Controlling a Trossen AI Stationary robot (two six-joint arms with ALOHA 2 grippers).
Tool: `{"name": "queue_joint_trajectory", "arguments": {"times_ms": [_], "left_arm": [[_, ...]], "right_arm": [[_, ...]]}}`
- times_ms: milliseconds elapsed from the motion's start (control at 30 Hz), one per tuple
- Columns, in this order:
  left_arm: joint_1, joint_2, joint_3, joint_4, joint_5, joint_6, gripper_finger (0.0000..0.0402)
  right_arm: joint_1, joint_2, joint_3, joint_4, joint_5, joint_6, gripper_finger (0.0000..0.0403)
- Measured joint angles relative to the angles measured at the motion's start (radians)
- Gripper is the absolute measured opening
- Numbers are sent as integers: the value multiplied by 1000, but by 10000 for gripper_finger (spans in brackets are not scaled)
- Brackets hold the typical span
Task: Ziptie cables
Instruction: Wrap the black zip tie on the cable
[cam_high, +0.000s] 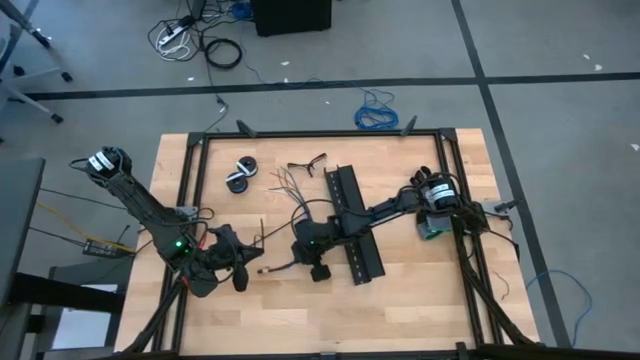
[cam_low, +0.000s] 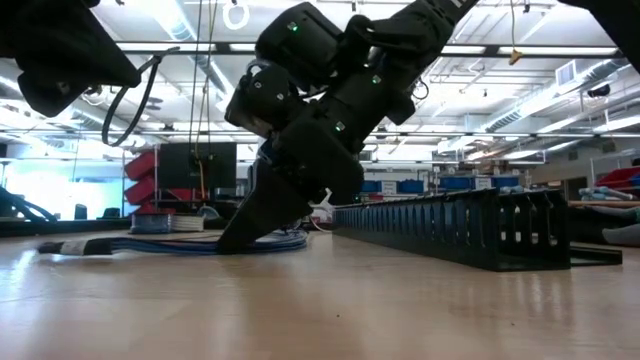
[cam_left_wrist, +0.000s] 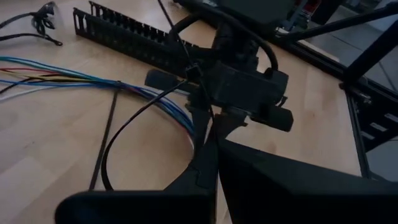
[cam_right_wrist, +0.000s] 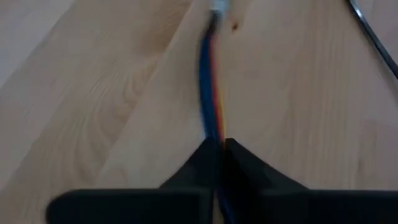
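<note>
Centrally, right claw (cam_right_wrist: 216, 146) clamps the cables (cam_right_wrist: 209, 81); left claw (cam_left_wrist: 211, 149), together, pinches a ziptie (cam_left_wrist: 134, 121).

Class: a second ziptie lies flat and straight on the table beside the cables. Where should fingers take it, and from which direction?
Probably near one end of the straight ziptie, coming down from above with fingers across its width. It is thin and flat on the wood, and its far end nearly meets the cables.

No legible text, seemingly.
</note>
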Motion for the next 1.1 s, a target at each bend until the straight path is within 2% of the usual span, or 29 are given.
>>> {"name": "queue_joint_trajectory", "arguments": {"times_ms": [133,300,400,533,867,1100], "left_arm": [[0,0,0,4,18,-4,0],[-8,0,-6,-3,90,-26,0],[-32,0,-25,-18,101,-59,0],[-57,0,-87,11,80,-110,0],[-59,5,-264,431,39,19,0],[-49,42,-270,451,25,26,0]], "right_arm": [[3,-11,-2,-2,17,3,6],[-5,-75,-8,-60,74,-6,2],[-6,-117,-8,-99,120,-21,1],[-2,-141,-7,-104,122,-25,1],[-3,-152,-6,-93,112,-30,0],[-3,-152,-6,-96,107,-22,0]]}}
